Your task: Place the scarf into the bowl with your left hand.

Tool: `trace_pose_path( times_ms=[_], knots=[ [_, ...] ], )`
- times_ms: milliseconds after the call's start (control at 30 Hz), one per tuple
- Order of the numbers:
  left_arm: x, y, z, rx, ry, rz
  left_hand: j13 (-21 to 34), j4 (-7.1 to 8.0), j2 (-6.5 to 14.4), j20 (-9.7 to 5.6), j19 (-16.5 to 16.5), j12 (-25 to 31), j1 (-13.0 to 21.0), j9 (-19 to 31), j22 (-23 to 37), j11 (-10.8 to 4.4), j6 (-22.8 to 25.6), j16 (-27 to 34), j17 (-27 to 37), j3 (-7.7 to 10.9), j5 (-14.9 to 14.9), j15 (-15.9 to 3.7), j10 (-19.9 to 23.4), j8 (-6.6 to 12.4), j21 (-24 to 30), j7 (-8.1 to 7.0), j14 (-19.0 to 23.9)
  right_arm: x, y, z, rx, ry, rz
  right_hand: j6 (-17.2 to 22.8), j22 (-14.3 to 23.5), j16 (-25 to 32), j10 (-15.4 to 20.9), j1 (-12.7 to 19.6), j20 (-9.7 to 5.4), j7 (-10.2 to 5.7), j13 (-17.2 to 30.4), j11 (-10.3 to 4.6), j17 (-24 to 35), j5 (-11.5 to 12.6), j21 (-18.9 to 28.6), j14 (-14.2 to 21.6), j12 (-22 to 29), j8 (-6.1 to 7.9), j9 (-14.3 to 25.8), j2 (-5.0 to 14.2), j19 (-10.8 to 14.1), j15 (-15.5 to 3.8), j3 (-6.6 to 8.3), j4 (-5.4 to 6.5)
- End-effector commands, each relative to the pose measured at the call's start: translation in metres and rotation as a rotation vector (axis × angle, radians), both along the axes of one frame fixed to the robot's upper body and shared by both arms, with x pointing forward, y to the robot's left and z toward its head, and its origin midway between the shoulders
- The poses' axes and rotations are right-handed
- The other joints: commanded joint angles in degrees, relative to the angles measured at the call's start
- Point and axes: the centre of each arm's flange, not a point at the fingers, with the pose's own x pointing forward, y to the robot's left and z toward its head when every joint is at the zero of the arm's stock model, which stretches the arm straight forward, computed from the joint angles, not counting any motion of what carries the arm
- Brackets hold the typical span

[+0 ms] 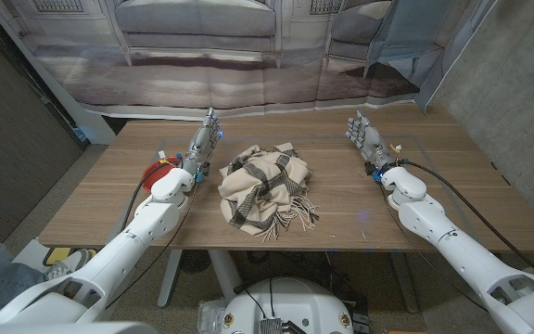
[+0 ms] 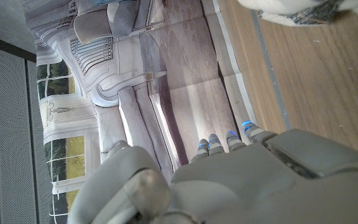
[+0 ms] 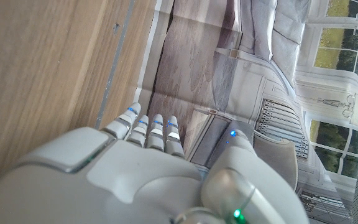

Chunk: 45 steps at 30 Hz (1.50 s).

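Head view: a beige plaid scarf [image 1: 265, 188] lies bunched in a loose heap near the middle of the wooden table [image 1: 452, 199], its fringe trailing toward the near edge. The left hand [image 1: 202, 146] stands just beside the scarf on the robot's left, fingers extended forward and close together, holding nothing and not touching the cloth. Beside the left forearm, partly hidden by it, sits a red bowl [image 1: 158, 169], of which only part of the rim is visible. The right hand [image 1: 365, 139] stands well apart from the scarf on the other side of the table, fingers likewise extended and empty. Left wrist view: the palm side of the left hand [image 2: 272, 186] occupies the lower part, its fingertips [image 2: 230, 140] lined up side by side with nothing between them; a corner of the scarf [image 2: 300, 11] shows at the edge above the table surface, with a printed backdrop [image 2: 135, 81] beyond. Right wrist view: the right hand [image 3: 135, 180] shows fingers [image 3: 151, 127] pressed together and empty against table and backdrop. Risks, as judged: the scarf is bulky and loosely folded, so a shallow grasp may lift only one layer and leave the rest dragging; the trailing fringe may hang over the bowl's rim; and since the bowl sits close to the left forearm, a sweeping arm motion could knock it aside.
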Motion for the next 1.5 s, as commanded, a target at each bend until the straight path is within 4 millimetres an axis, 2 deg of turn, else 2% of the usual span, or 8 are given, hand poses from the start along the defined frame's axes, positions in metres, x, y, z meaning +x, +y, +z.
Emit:
trace_pose_path(
  times_ms=[33, 267, 533, 733, 967, 1500],
  knots=[
    [-0.002, -0.005, 0.001, 0.021, 0.011, -0.005, 0.11, 0.31, 0.07, -0.57, -0.48, 0.4, 0.49, 0.15, 0.3, 0.16, -0.32, 0.3, 0.13, -0.01, 0.36, 0.05, -0.42, 0.29, 0.28, 0.09, -0.25, 0.004, 0.008, -0.003, 0.001, 0.002, 0.022, 0.47, 0.28, 0.37, 0.68, 0.67, -0.32, -0.1, 0.17, -0.07, 0.27, 0.26, 0.41, 0.53, 0.36, 0.26, 0.11, 0.11, 0.49, 0.35, 0.54, -0.1],
    [-0.01, -0.01, 0.001, -0.008, 0.005, 0.002, 0.11, 0.29, 0.4, -0.47, -0.43, 0.68, 0.6, 0.15, 0.32, 0.46, 0.08, 0.61, 0.14, -0.04, 0.51, 0.27, 0.2, 0.49, 0.36, 0.22, 0.49, 0.001, 0.007, -0.004, -0.009, -0.001, 0.009, 0.53, 0.28, 0.37, 0.8, 0.72, -0.3, -0.07, 0.17, -0.05, 0.27, 0.26, 0.44, 0.62, 0.41, 0.23, 0.11, 0.16, 0.55, 0.34, 0.54, -0.17],
    [-0.019, -0.007, -0.001, -0.011, -0.025, -0.003, 0.14, 0.21, 1.32, -0.03, 0.33, 1.17, 1.03, 0.16, 0.38, 0.79, 1.15, 0.99, 0.18, 0.12, 0.78, 0.67, 1.51, 0.92, 0.75, 0.62, 1.7, -0.002, 0.006, -0.004, -0.014, 0.001, 0.007, 0.65, 0.28, 0.37, 0.97, 0.74, -0.28, -0.11, 0.18, 0.1, 0.27, 0.26, 0.45, 0.74, 0.47, 0.22, 0.11, 0.22, 0.57, 0.37, 0.51, -0.24],
    [-0.029, -0.003, -0.004, -0.01, -0.043, -0.003, 0.15, 0.1, 1.85, 0.07, 0.85, 1.39, 1.38, 0.16, 0.4, 0.49, 1.95, 1.19, 0.19, 0.25, 0.92, 0.57, 2.22, 1.18, 0.95, 0.68, 2.5, -0.002, 0.009, -0.004, -0.018, 0.0, 0.005, 0.79, 0.28, 0.36, 1.16, 0.73, -0.27, -0.14, 0.19, 0.11, 0.28, 0.25, 0.46, 0.79, 0.53, 0.22, 0.12, 0.27, 0.61, 0.32, 0.49, -0.27],
    [-0.033, 0.0, -0.006, -0.002, -0.047, -0.01, 0.15, -0.01, 2.25, 0.15, 1.1, 1.55, 1.69, 0.16, 0.4, 0.43, 2.54, 1.25, 0.19, 0.33, 1.03, 0.66, 2.8, 1.34, 1.03, 0.77, 2.97, 0.0, 0.012, -0.005, -0.016, 0.0, 0.013, 0.86, 0.29, 0.33, 1.15, 0.73, -0.25, -0.22, 0.19, 0.04, 0.29, 0.25, 0.47, 0.81, 0.52, 0.2, 0.12, 0.33, 0.62, 0.36, 0.47, -0.31],
    [-0.047, 0.008, -0.005, 0.024, -0.081, 0.013, 0.16, -0.32, 2.86, 0.42, 1.78, 1.95, 2.42, 0.16, 0.41, 0.5, 4.27, 1.42, 0.18, 0.38, 1.2, 0.54, 4.48, 1.75, 1.21, 0.46, 4.29, -0.001, 0.012, -0.004, -0.021, 0.002, 0.005, 0.98, 0.29, 0.35, 1.28, 0.71, -0.23, -0.26, 0.2, -0.01, 0.31, 0.23, 0.49, 0.99, 0.54, 0.15, 0.12, 0.42, 0.68, 0.37, 0.43, -0.38]
  ],
)
